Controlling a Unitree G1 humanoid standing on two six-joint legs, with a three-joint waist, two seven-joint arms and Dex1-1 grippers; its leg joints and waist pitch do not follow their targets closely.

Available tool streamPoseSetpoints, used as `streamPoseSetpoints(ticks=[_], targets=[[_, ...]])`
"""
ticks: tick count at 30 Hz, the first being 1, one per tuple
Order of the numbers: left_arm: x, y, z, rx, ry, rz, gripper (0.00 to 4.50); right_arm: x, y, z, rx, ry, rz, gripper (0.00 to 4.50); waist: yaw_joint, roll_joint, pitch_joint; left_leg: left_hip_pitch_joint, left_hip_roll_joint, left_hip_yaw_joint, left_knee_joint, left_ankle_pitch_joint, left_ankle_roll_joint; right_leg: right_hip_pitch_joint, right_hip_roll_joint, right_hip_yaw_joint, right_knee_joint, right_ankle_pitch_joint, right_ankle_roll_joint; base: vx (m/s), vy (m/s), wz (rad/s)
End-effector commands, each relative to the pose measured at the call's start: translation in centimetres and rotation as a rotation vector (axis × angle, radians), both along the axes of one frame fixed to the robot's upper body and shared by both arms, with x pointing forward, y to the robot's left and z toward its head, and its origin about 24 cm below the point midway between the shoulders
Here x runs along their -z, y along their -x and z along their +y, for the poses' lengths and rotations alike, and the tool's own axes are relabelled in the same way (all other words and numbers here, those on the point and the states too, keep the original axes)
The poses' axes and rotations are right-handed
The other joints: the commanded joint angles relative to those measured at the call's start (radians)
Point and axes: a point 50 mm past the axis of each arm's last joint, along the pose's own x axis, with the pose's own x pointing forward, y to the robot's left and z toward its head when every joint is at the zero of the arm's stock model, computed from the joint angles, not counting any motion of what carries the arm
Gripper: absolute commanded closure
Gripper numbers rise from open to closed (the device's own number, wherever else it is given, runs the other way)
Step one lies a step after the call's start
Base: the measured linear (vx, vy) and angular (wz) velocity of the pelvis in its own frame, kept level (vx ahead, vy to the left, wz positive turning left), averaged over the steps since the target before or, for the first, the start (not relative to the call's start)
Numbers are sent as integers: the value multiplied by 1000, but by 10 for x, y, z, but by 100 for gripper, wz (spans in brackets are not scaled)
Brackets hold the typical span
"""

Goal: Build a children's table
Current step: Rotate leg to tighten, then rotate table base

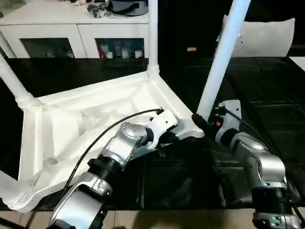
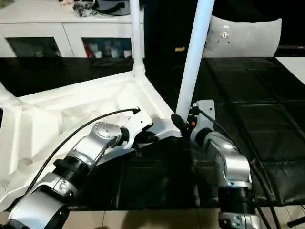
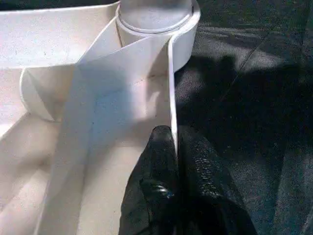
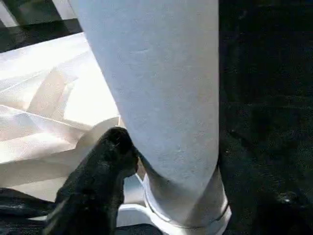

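The children's table (image 1: 95,119) is laid upside down on the black-covered worktable (image 1: 267,86), its ribbed underside turned upward. Four white legs are seen at its corners: the far one (image 1: 152,33) stands upright in its socket, two more show at the left edge (image 1: 14,81) and at the near left corner (image 1: 12,191), and the nearest right one (image 1: 221,57) rises from the round corner socket (image 1: 193,129) with a slight lean to the right. Its long axis runs nearly vertical, from the socket up past the top of the view.

That leg is the part on which the coming move is judged to turn. It lies directly ahead of the right gripper (image 4: 161,161), which is the nearer one. One black finger (image 4: 98,171) is pressed against the base of the tube just above the socket collar; the other is not made out, so it cannot be told whether the jaws are closed on the leg or merely parted around it.

The left gripper (image 3: 175,161) is placed just beside the same corner, on the table's side wall (image 3: 171,83). Its fingers (image 3: 151,186) are pinched nearly together on the thin upright rim, one on each face, so the top is judged to be steadied while the leg is seated.
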Motion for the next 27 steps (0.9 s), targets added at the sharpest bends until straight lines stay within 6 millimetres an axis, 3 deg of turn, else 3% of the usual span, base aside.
streamPoseSetpoints(ticks=[1, 2, 7, 9, 11, 13, 18, 22, 23, 25, 27], targets=[[-9, 3, -8, 99, 25, -77, 450, 3, 9, 15, -123, -24, 18, 122, 5, -8, -63, 0, 66, -31, -72, -75, 72, 62, -110, 77, -93, -330, -17, 0, 0, 0], [-9, 1, -2, 98, 8, -116, 450, 2, 16, 9, -142, -14, 18, 109, 8, -14, -62, -1, 67, -34, -73, -67, 72, 63, -108, 77, -92, -325, -8, 0, 0, 0], [-17, 4, 4, 103, 106, -134, 450, -3, 38, -10, -200, 14, 2, 82, 18, -14, -62, 0, 67, -30, -73, -72, 77, 61, -109, 77, -95, -342, 11, 0, 0, 0], [-19, 7, 5, 126, 112, -134, 407, -6, 43, -18, -217, 25, -23, 57, 20, -15, -63, -2, 70, -31, -74, -71, 78, 61, -111, 77, -91, -337, 8, 0, 0, 0], [-18, 10, 7, 149, 90, -150, 392, -10, 47, -21, -231, 24, -47, 40, 22, -15, -63, -6, 68, -31, -72, -58, 84, 62, -112, 78, -88, -323, 5, 0, 0, 0], [-17, 13, 10, 157, 80, -160, 365, -16, 51, -23, -258, 19, -76, 19, 24, -15, -63, -2, 70, -30, -73, -58, 85, 59, -110, 78, -90, -326, -1, 0, 0, 0], [-21, 16, 21, 118, 86, -203, 322, -30, 64, -21, -350, 1, -117, 0, 27, -16, -57, -5, 70, -31, -77, -80, 88, 58, -107, 76, -95, -352, 17, 0, 0, 0], [-30, 20, 40, 74, 86, -222, 322, -33, 68, -12, -425, 2, -115, 0, 23, -12, -54, -1, 65, -32, -77, -105, 69, 55, -106, 71, -103, -408, 33, 0, 0, 0], [-33, 23, 53, 50, 77, -217, 322, -33, 69, -6, -466, -1, -114, 0, 21, -14, -54, 0, 66, -31, -77, -110, 69, 53, -104, 71, -105, -411, 33, 0, 0, 0], [-35, 31, 75, 25, 46, -187, 322, -34, 69, 3, -512, -6, -126, 0, 19, -13, -54, -3, 69, -35, -80, -108, 64, 57, -107, 73, -95, -394, 19, 0, 0, 0], [-34, 38, 87, 32, 10, -159, 322, -34, 65, 8, -506, -8, -141, 0, 13, -7, -53, 2, 69, -34, -79, -107, 64, 50, -104, 75, -95, -388, 8, 0, 0, 0]])
